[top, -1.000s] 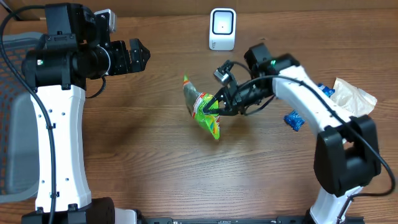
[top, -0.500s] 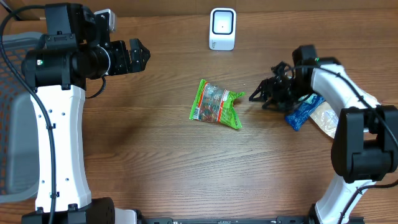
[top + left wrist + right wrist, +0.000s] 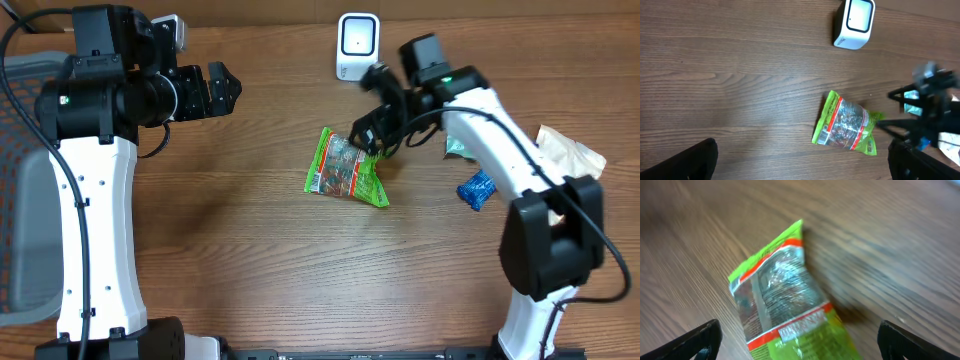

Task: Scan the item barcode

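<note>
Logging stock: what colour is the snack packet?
Green with red bands; snack packet shows best from right wrist.

Here's the tally: one green snack packet (image 3: 345,170) in the middle, one white scanner (image 3: 357,46) at the far edge. Over on the right, one blue wrapper (image 3: 476,189), one pale crumpled bag (image 3: 570,152). And two arms: left arm (image 3: 95,200), right arm (image 3: 490,120).

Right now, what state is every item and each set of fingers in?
Green snack packet, lying flat on the table, not held.
Scanner, upright at the far edge.
Blue packet, lying on the table, untouched.
Right fingers, open, above the green snack packet, empty.
Left fingers, open, empty, off to the side.
</note>
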Motion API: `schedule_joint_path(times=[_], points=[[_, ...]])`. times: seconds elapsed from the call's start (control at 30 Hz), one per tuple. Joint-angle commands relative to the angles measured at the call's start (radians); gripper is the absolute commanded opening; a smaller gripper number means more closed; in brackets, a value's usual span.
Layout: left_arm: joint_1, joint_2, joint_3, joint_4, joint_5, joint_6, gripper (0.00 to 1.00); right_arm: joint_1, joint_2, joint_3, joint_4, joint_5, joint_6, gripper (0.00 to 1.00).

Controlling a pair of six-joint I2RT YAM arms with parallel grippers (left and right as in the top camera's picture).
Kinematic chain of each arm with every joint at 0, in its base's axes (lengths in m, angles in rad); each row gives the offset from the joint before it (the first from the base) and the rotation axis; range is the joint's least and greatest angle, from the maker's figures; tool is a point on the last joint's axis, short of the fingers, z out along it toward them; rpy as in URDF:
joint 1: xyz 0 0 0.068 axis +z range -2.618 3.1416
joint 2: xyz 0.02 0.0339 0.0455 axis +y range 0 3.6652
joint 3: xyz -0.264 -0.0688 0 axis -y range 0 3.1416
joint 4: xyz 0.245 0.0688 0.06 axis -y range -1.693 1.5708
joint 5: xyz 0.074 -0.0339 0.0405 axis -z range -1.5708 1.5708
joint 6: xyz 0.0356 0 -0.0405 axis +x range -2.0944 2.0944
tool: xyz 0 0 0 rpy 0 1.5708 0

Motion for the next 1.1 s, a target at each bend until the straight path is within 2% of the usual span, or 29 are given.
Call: schedule_joint_path(times=[0.0,0.1,0.27,0.37,0.4,0.43,0.47,0.5,0.53,0.57,0.63,0.67,0.73,0.87,0.97,1.07], points=[[-0.006,-0.001,0.003,0.001,0.001,-0.013,1.00,0.005,0.064,0.007,0.008,0.011,-0.154,1.00],[-0.006,-0.001,0.003,0.001,0.001,-0.014,0.99,0.005,0.108,0.007,0.028,-0.015,-0.221,1.00],[-0.006,-0.001,0.003,0.001,0.001,-0.013,1.00,0.005,0.196,0.007,0.035,-0.070,-0.243,1.00],[-0.006,-0.001,0.003,0.001,0.001,-0.013,1.00,0.005,0.217,0.007,-0.038,-0.158,-0.242,1.00],[-0.006,-0.001,0.003,0.001,0.001,-0.013,1.00,0.005,0.216,0.007,-0.075,-0.172,-0.237,0.97],[-0.006,-0.001,0.003,0.001,0.001,-0.014,1.00,0.005,0.217,0.007,-0.117,-0.186,-0.230,0.86],[-0.006,-0.001,0.003,0.001,0.001,-0.014,1.00,0.005,0.216,0.007,-0.164,-0.197,-0.212,0.62],[-0.006,-0.001,0.003,0.001,0.001,-0.013,1.00,0.005,0.216,0.007,-0.181,-0.201,-0.188,0.48],[-0.006,-0.001,0.003,0.001,0.001,-0.013,1.00,0.005,0.216,0.007,-0.193,-0.211,-0.157,0.39],[-0.006,-0.001,0.003,0.001,0.001,-0.014,1.00,0.005,0.216,0.007,-0.198,-0.232,-0.101,0.25],[-0.006,-0.001,0.003,0.001,0.001,-0.014,1.00,0.005,0.216,0.007,-0.193,-0.280,-0.025,0.10],[-0.006,-0.001,0.003,0.001,0.001,-0.013,1.00,0.005,0.216,0.007,-0.190,-0.302,0.005,0.06],[-0.006,-0.001,0.003,0.001,0.001,-0.013,1.00,0.003,0.216,0.011,-0.187,-0.349,0.053,0.04],[-0.006,-0.001,0.003,0.001,0.001,-0.014,1.00,-0.032,0.177,0.012,-0.198,-0.511,0.012,0.04],[-0.006,-0.001,0.003,0.001,0.001,-0.013,1.00,-0.071,0.082,0.012,-0.278,-0.638,-0.241,0.04],[-0.006,-0.001,0.003,0.001,0.001,-0.013,1.00,-0.086,-0.014,0.012,-0.355,-0.666,-0.423,0.04]])
